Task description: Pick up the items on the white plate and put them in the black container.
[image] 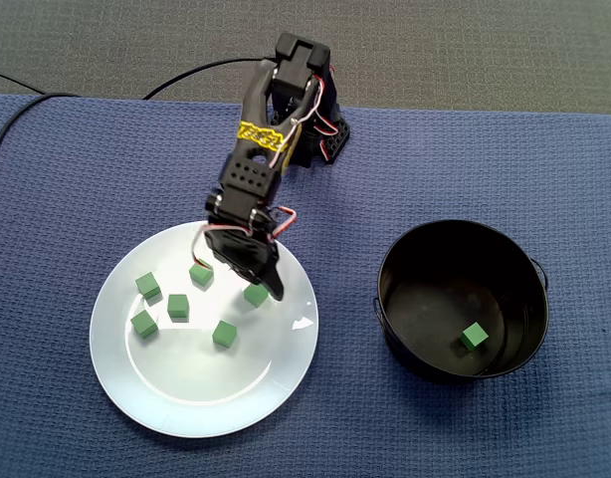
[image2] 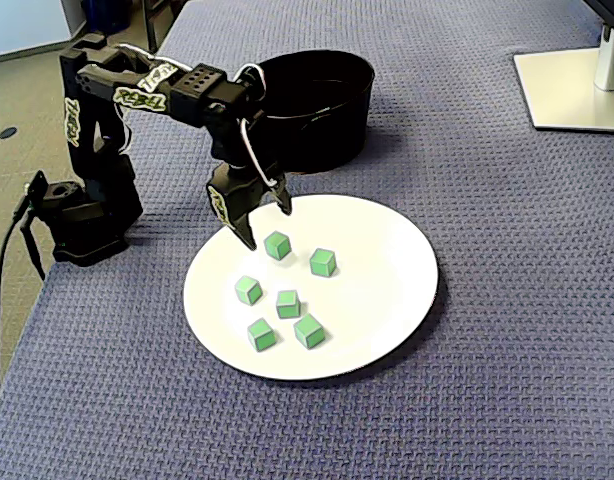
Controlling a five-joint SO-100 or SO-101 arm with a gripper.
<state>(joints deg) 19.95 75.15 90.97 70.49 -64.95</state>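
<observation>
Over the white plate's (image2: 407, 300) far side, the gripper (image2: 267, 225) hangs with fingers parted, empty — just beside a green cube (image2: 277, 245). Risk (my guess): an off-centre descent knocks it aside.

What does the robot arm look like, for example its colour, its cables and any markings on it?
The arm is black plastic with blocky joints. A yellow patterned band crosses one link, and pale green lettering marks the links. A thin white wire loops beside the wrist. The gripper is black, with two pointed fingers. A black cable leaves the base.
</observation>
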